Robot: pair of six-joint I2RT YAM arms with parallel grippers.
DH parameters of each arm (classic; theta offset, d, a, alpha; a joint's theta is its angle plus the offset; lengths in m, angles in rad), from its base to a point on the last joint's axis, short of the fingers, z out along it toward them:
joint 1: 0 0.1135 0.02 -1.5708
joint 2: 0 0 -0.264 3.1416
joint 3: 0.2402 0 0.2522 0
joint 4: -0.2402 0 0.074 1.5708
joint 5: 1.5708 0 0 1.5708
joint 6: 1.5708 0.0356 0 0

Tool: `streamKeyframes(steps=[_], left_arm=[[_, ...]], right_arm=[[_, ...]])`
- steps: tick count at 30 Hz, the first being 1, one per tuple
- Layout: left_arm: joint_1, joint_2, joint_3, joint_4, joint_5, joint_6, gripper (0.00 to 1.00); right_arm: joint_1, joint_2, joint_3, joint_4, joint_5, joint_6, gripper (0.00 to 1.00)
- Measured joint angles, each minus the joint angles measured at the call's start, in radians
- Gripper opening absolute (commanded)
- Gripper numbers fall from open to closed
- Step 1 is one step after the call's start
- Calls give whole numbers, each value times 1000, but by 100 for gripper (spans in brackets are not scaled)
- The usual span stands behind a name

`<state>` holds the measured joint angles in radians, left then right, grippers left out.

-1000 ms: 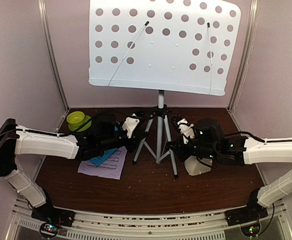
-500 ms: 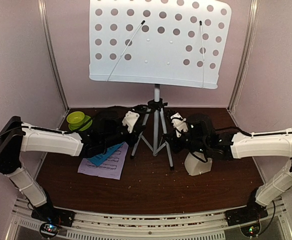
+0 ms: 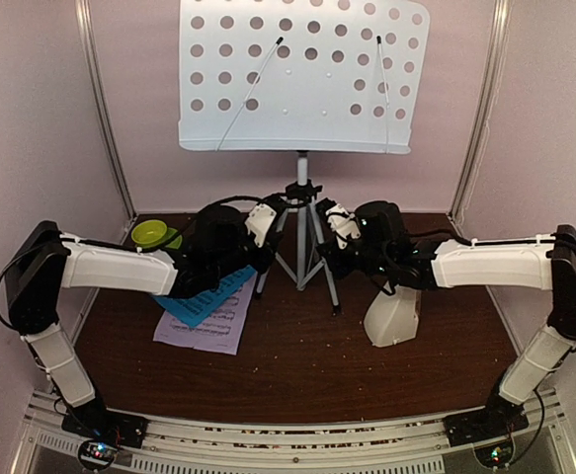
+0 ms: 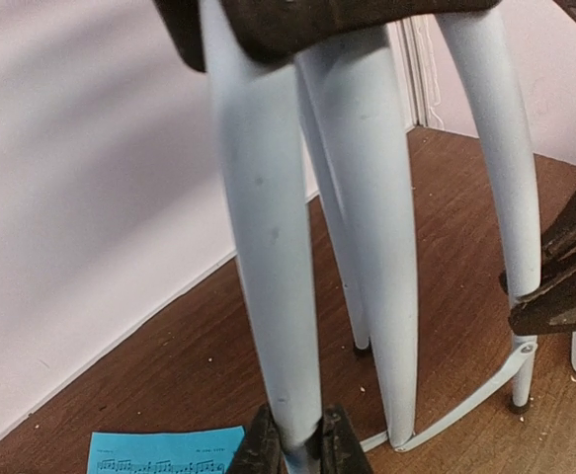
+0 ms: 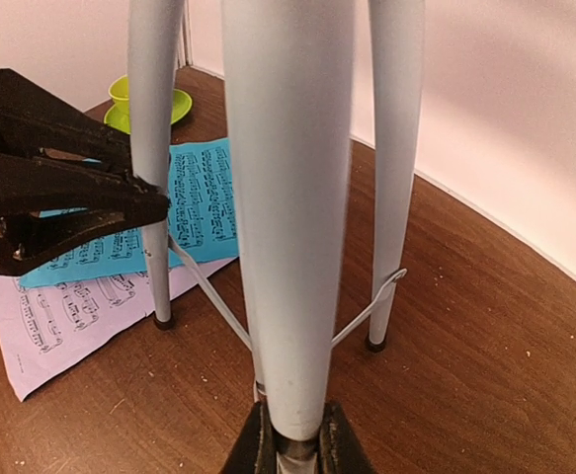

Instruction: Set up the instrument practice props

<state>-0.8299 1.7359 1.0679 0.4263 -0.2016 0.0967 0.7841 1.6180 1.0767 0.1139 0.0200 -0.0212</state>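
The white perforated music stand (image 3: 302, 74) stands upright on its silver tripod (image 3: 301, 259) at the back middle of the table. My left gripper (image 3: 268, 243) is shut on the tripod's left leg (image 4: 268, 247); the jaws clamp it low in the left wrist view (image 4: 297, 449). My right gripper (image 3: 333, 240) is shut on the right leg (image 5: 288, 197), clamped low in the right wrist view (image 5: 292, 446). The cyan page (image 3: 205, 294) lies on the lilac page (image 3: 210, 328) left of the tripod. The cream metronome (image 3: 393, 316) stands at the right, under my right arm.
A lime-green bowl on its saucer (image 3: 151, 234) sits at the back left corner, also in the right wrist view (image 5: 145, 95). Pink walls close in the back and sides. The brown table (image 3: 297, 375) carries scattered crumbs.
Both arms have stretched farther back, carrying the stand toward the rear wall. The stand's desk has shifted up and slightly left in the top view.
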Motion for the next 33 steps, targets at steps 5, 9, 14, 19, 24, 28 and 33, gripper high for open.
streamKeyframes(steps=[5, 9, 14, 19, 24, 28, 33], left_arm=[[5, -39, -56, 29, 50, 11, 0], [6, -90, -106, 27, 104, 39, 0], [6, -125, -135, 12, 166, 68, 0], [15, -127, -102, -53, 208, 92, 0], [30, -120, -69, -105, 247, 97, 0], [34, -120, -72, -102, 270, 96, 0], [46, -125, -79, -98, 317, 100, 0]], right_arm=[[3, -28, -23, -10, -37, -10, 0], [11, -60, -51, -20, -74, -15, 0], [13, -88, -61, -56, -114, -15, 0], [7, -96, -43, -109, -125, -13, 0], [-5, -96, -18, -164, -140, -6, 0], [-21, -99, -17, -171, -166, -3, 0], [-34, -108, -17, -190, -203, -1, 0]])
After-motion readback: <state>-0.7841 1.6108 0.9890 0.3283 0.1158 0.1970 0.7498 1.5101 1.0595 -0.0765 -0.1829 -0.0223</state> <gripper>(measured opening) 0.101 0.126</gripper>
